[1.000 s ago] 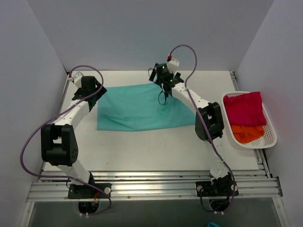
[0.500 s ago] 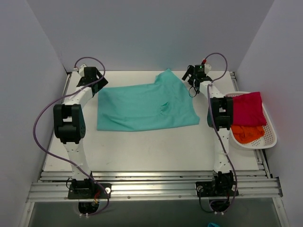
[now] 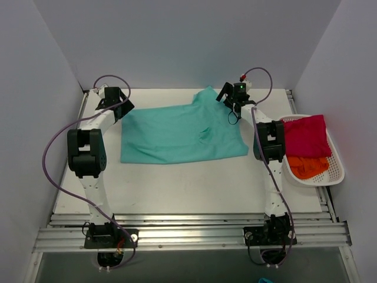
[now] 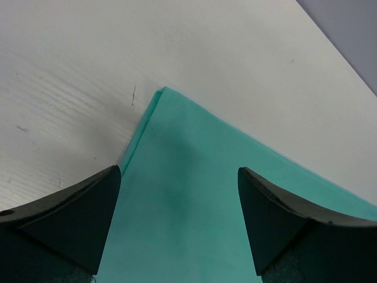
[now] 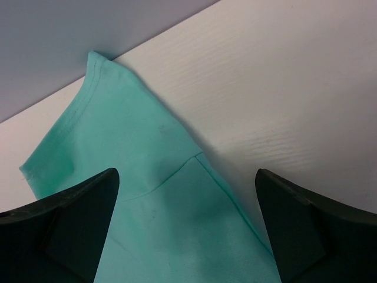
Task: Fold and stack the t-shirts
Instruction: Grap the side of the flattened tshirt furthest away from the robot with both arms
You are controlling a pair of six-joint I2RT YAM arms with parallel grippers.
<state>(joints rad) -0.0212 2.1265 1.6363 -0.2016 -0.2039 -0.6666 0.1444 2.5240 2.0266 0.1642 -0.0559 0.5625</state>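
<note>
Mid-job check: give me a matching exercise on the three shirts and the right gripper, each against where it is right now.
Things
1. teal t-shirt
2. crimson-pink t-shirt
3. orange t-shirt
4. right gripper

Places
a. near end of the white basket
b. spread out on the table
c. open, above the teal sleeve
d. far end of the basket

Pairs: 1-b, 2-d, 3-a, 4-c.

Lab test cell: white table (image 3: 177,183), grey walls (image 3: 177,41), aluminium rail (image 3: 188,236).
</note>
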